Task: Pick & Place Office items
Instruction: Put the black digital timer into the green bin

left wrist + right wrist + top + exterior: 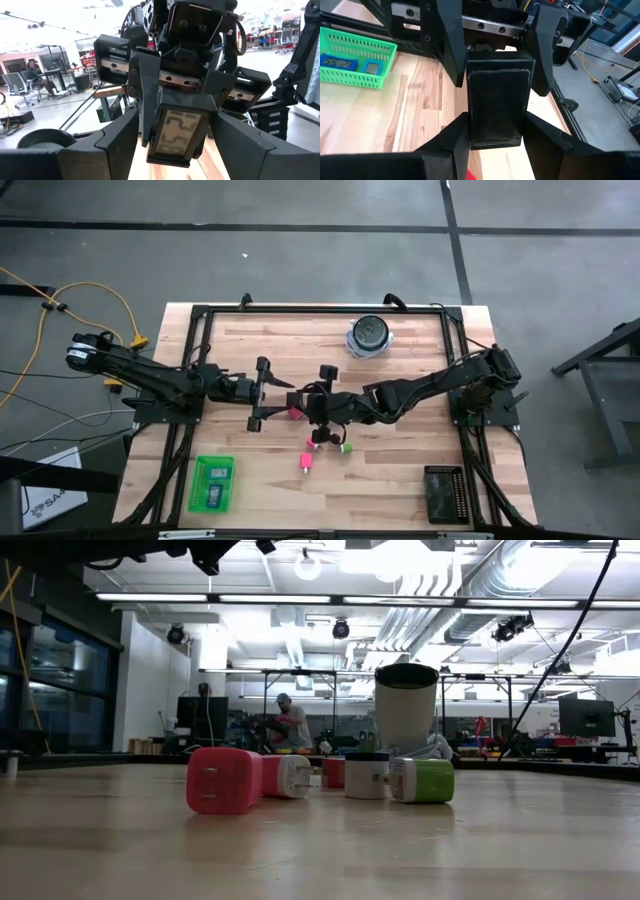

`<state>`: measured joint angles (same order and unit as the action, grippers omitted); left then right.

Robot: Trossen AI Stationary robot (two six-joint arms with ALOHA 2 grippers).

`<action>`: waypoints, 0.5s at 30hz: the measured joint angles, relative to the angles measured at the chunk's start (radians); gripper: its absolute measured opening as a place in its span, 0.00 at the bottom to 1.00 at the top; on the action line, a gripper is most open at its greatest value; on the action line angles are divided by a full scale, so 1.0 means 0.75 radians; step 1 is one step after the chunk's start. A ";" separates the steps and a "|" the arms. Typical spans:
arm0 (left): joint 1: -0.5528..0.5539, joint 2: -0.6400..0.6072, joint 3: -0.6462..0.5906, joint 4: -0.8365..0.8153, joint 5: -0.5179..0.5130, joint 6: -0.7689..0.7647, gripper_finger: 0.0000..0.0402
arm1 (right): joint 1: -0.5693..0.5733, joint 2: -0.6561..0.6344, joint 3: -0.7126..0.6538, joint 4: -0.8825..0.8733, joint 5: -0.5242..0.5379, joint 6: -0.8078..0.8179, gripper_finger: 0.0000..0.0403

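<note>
Above the middle of the table (400, 480), my right gripper (312, 402) clamps one black rectangular block (496, 107) close to my partly open left gripper, while pink (224, 780), white and green (432, 781) plugs lie just below.

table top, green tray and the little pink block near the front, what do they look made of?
Table top: looks like wood, pale planks with visible grain and seams, slight sheen.
Green tray: probably moulded plastic, with a mesh wall of thin ribs in uniform bright colour.
Pink block: likely plastic with a smooth, slightly glossy shell, rounded corners and two slots in its face.
</note>
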<state>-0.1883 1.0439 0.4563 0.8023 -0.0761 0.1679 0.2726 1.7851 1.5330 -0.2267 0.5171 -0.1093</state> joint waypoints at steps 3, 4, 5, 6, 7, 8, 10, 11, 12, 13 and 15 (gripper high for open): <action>0.000 0.001 0.000 0.000 0.000 0.001 0.60 | 0.000 0.001 0.000 0.014 -0.006 -0.001 0.36; 0.000 0.001 0.000 0.001 0.001 0.001 0.60 | -0.002 0.001 0.000 0.020 -0.017 0.000 0.36; 0.000 0.001 0.000 0.001 0.003 0.001 0.60 | -0.006 0.001 0.000 0.028 -0.036 -0.001 0.36; 0.000 0.001 0.000 0.001 0.003 0.001 0.60 | -0.008 0.001 0.000 0.036 -0.051 -0.001 0.36; 0.000 0.001 0.000 0.001 0.003 0.001 0.60 | -0.009 0.001 0.000 0.044 -0.061 -0.001 0.36; 0.000 0.001 0.000 0.003 0.003 0.001 0.60 | -0.010 0.001 0.000 0.050 -0.064 -0.001 0.36; 0.000 0.001 0.000 0.013 0.003 0.001 0.60 | -0.017 0.001 0.000 0.052 -0.064 -0.001 0.36; 0.000 0.001 0.000 0.020 0.005 0.001 0.60 | -0.017 0.001 0.000 0.050 -0.065 -0.001 0.36; 0.000 0.001 0.000 0.027 0.018 0.001 0.60 | -0.018 0.001 0.000 0.050 -0.065 -0.001 0.36; 0.000 0.001 0.000 0.036 0.030 0.001 0.60 | -0.018 0.001 0.000 0.050 -0.065 -0.001 0.36; 0.000 0.001 0.000 0.048 0.047 0.001 0.60 | -0.018 0.001 0.000 0.050 -0.065 -0.001 0.36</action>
<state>-0.1883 1.0443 0.4564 0.8387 -0.0406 0.1688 0.2592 1.7855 1.5330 -0.1890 0.4683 -0.1101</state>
